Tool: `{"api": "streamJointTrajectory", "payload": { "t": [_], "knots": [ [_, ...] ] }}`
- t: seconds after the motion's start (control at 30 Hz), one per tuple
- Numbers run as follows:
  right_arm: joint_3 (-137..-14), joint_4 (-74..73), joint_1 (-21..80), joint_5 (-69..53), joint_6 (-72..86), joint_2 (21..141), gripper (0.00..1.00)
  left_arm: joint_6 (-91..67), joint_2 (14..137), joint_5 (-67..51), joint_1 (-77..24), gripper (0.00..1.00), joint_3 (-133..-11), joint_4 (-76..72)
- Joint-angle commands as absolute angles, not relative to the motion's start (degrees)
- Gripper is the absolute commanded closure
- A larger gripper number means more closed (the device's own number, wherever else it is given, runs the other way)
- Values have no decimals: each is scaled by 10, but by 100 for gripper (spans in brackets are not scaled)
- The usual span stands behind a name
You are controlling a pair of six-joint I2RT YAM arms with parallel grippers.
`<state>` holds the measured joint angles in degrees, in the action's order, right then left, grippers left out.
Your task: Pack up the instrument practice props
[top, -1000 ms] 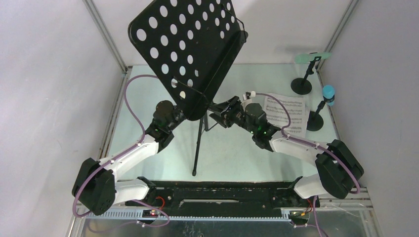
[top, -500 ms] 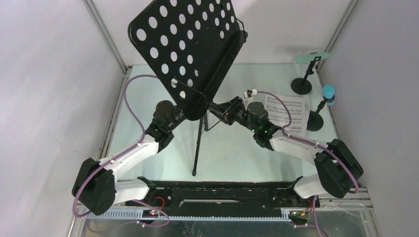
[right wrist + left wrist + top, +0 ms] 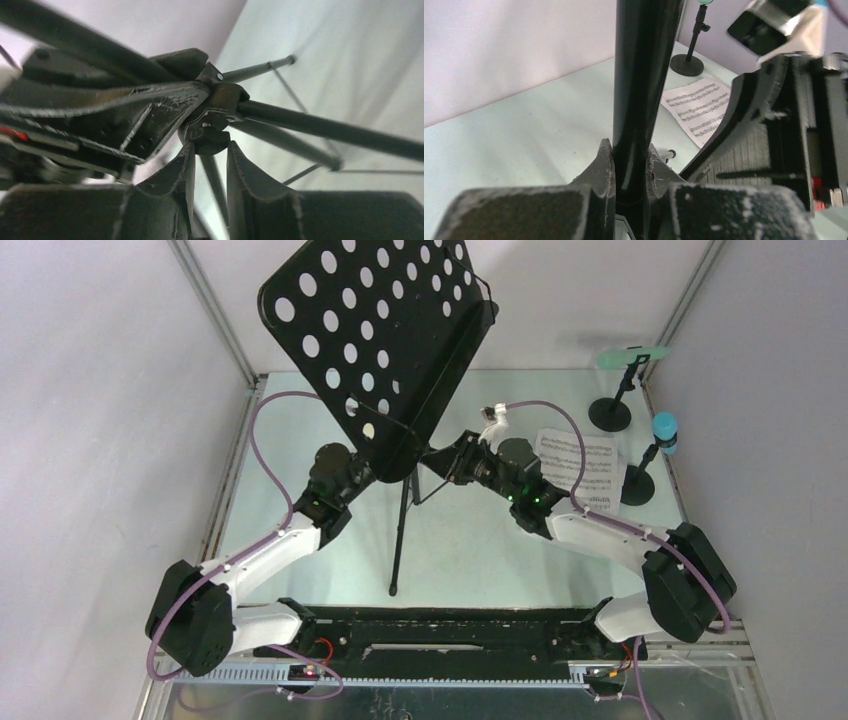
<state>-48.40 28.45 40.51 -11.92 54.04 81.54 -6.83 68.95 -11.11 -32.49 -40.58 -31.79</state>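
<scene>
Music rack [image 3: 380,340] stands upright on its tripod mid-table [image 3: 470,540], perforated desk tilted over both wrists. Sheet music [image 3: 585,465] lies flat on the table to its right. Past that, near the right wall, are two mic holders [image 3: 610,415] [image 3: 637,485], carrying the mint-green mic [image 3: 630,357] and the blue mic [image 3: 665,432]. None of these is touched.

Left gripper [image 3: 630,167] is clenched on the pole [image 3: 644,75]. The pole's long axis runs straight up between the fingers, so my read is that this arm is the steadying one.

Right gripper [image 3: 209,150] comes in from the opposite side, at the hub where the legs meet. Its fingertips sit on either side of the small clamp knob [image 3: 210,140] and look pinched on it.

Key relation: the knob is right at the right fingertips, its axis pointing into the jaws and crosswise to the pole. The right arm is the nearer one, so likely next is a wrist twist to loosen the knob while the left arm braces. Risk: the knob is small and only held at the fingertips, so the grip could slip.
</scene>
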Motion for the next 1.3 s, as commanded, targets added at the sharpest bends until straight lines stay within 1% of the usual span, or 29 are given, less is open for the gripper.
{"api": "streamJointTrajectory", "payload": {
  "t": [0.0,0.07,0.17,0.3,0.4,0.47,0.6,0.7,0.73,0.8,0.83,0.93,1.0,1.03,1.07,1.13,1.17,1.23,1.27],
  "knots": [
    [-522,304,467,-78,165,791,100,-95,706,-183,-346,100,-395,-207],
    [-522,308,480,-94,69,789,100,-93,706,-184,-346,100,-394,-208],
    [-522,301,508,-106,-119,784,100,-92,707,-194,-346,100,-393,-213],
    [-522,277,561,-53,-347,779,100,-93,709,-198,-346,100,-392,-214],
    [-522,286,601,41,-473,786,100,-95,709,-201,-346,100,-391,-218],
    [-522,312,628,107,-533,791,100,-98,709,-209,-346,100,-389,-225],
    [-516,364,658,168,-638,803,100,-110,712,-218,-345,100,-385,-243],
    [-512,405,664,207,-678,814,98,-113,712,-217,-345,98,-385,-243],
    [-512,406,664,213,-678,812,97,-113,710,-215,-345,98,-384,-243],
    [-512,395,664,218,-652,801,85,-114,708,-211,-345,96,-384,-243],
    [-512,389,664,221,-631,793,80,-114,706,-208,-345,94,-385,-243],
    [-505,376,662,233,-556,758,63,-119,703,-192,-345,81,-387,-240],
    [-499,359,661,242,-487,728,54,-123,697,-169,-345,71,-392,-233],
    [-494,349,660,245,-450,711,49,-126,693,-155,-345,68,-396,-228],
    [-486,336,658,243,-411,692,43,-128,688,-142,-345,60,-401,-219],
    [-463,307,652,223,-343,649,29,-134,670,-117,-345,41,-410,-208],
    [-447,299,648,214,-308,627,26,-136,662,-107,-344,33,-414,-204],
    [-413,286,638,191,-252,587,22,-139,644,-94,-345,16,-423,-196],
    [-397,282,632,181,-233,568,22,-140,636,-90,-345,13,-427,-191]
  ]
}}
